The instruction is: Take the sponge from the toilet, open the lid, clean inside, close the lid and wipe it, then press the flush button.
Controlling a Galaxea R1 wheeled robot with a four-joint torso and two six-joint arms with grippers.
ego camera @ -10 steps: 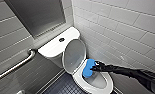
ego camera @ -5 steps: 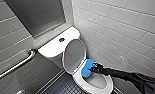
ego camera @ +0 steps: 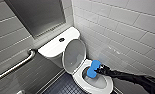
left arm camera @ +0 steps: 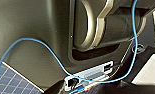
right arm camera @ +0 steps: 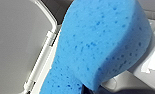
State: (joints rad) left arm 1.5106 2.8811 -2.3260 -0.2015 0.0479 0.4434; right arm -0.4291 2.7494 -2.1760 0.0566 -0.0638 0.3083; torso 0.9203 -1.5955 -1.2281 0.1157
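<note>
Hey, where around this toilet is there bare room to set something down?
The flat tank top of the toilet is bare on both sides of the flush button. The dark tiled floor between bowl and grab bar is open too. Crowded: the bowl, where the right gripper holds the sponge beside the raised lid.

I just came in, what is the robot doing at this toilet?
The robot's right gripper holds the blue sponge at the rim of the toilet bowl. The lid stands open, leaning back toward the tank. Nothing touches the flush button on the tank top.
</note>
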